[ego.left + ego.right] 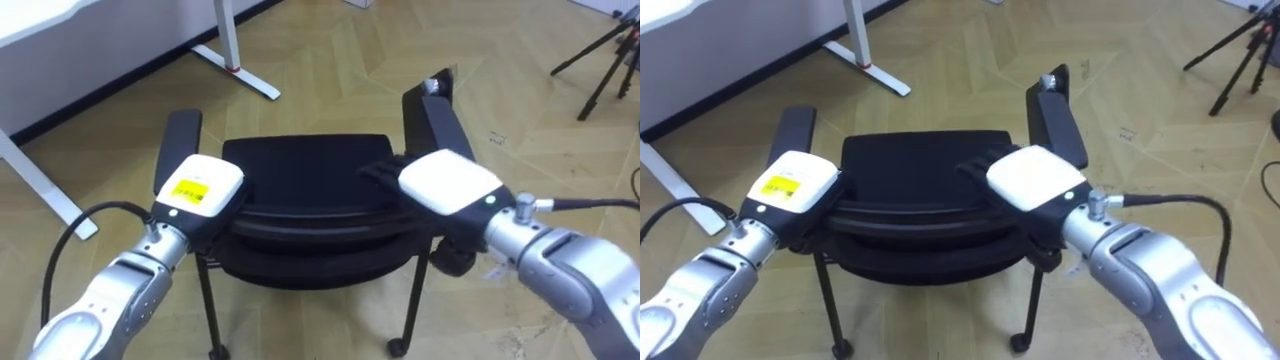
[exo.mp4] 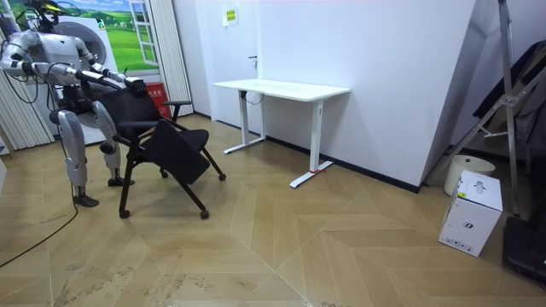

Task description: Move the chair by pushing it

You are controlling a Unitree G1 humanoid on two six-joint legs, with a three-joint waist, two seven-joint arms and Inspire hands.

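Observation:
A black chair [image 1: 300,185] with two armrests and castors stands right in front of me, its backrest toward me. My left hand [image 1: 198,187] rests on the left end of the backrest's top edge, next to the left armrest [image 1: 180,140]. My right hand [image 1: 450,183] sits on the right end beside the right armrest [image 1: 440,120], its dark fingers [image 1: 375,172] open and stretched out over the seat, past the top edge. In the room view I stand behind the chair [image 2: 166,145] at the room view's left, both arms reaching forward to it.
A white desk [image 2: 281,88] stands against the wall ahead; its leg and foot [image 1: 245,75] are beyond the chair. A dark tripod [image 1: 600,60] stands at the far right. A white box [image 2: 471,211] sits on the wooden floor farther off.

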